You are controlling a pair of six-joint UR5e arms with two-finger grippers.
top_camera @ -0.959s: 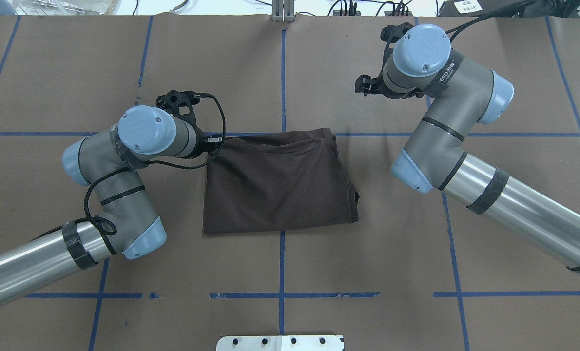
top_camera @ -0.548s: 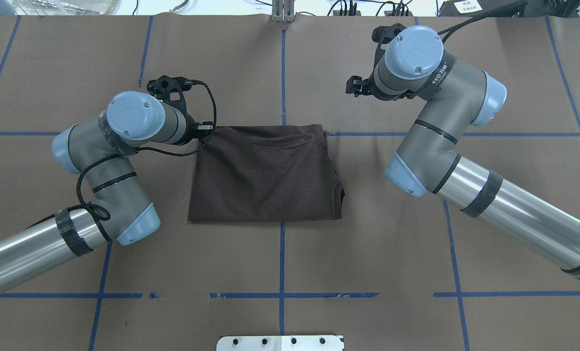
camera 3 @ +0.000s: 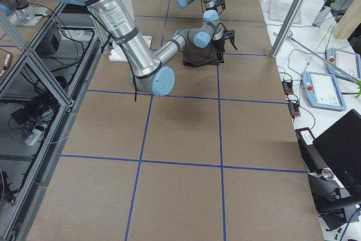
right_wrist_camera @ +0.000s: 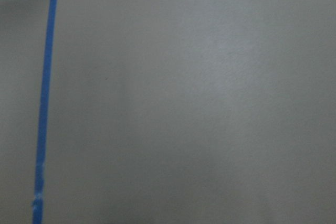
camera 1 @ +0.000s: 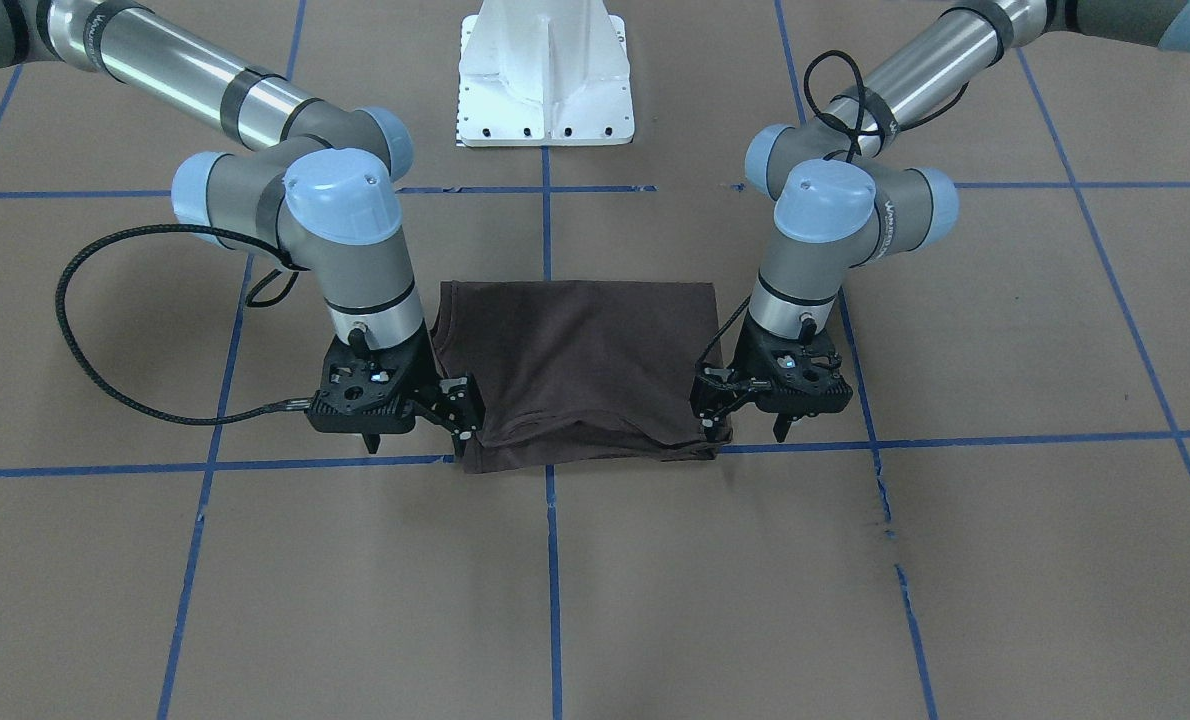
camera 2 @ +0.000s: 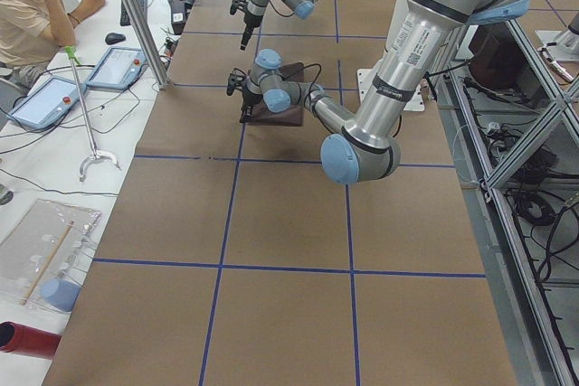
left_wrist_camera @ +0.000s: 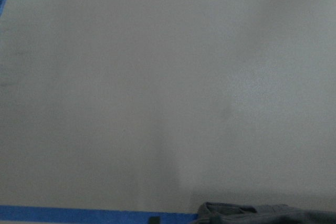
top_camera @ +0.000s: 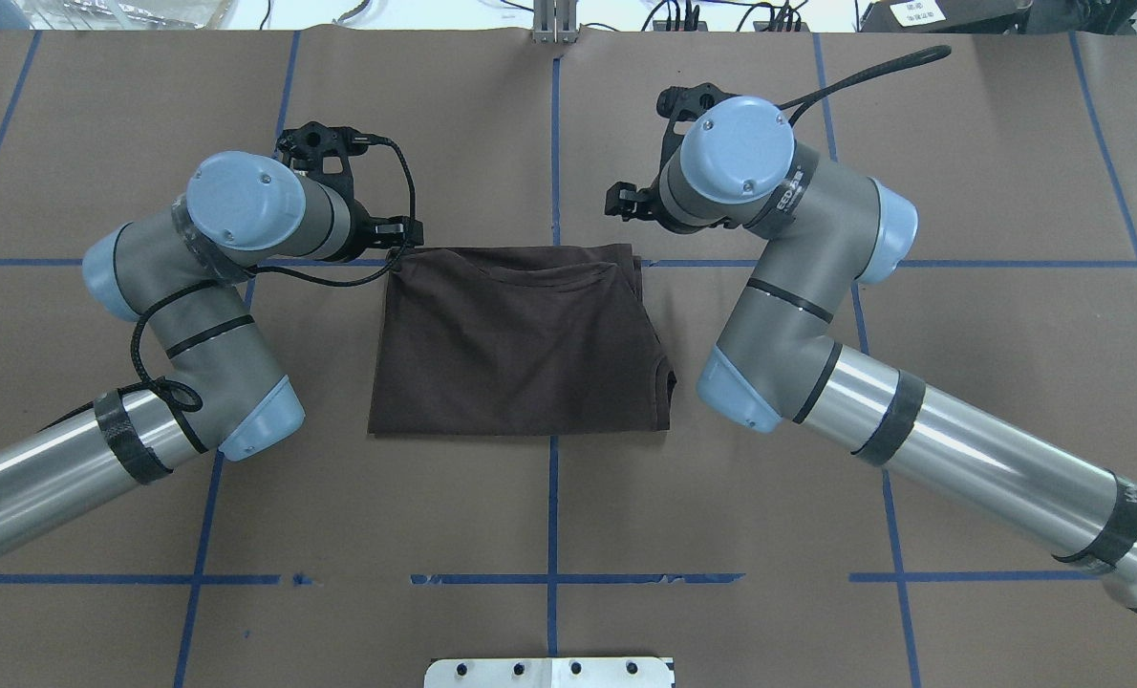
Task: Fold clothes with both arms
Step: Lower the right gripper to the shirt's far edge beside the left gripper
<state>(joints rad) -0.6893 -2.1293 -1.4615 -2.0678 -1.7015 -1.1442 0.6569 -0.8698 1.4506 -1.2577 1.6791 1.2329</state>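
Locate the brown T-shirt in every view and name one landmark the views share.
Front-facing: T-shirt at centre.
Overhead: T-shirt at centre.
Exterior left: T-shirt upper middle, small.
Exterior right: T-shirt upper middle, small.
Left wrist: T-shirt at the bottom edge, right of centre.
Right wrist: not in view.
Landmark: the blue tape line along the shirt's edge away from the robot.

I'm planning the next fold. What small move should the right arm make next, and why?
Probably lower the right gripper, which looks open, onto the free far corner of the T-shirt and close; the left gripper is opening beside the other far corner.
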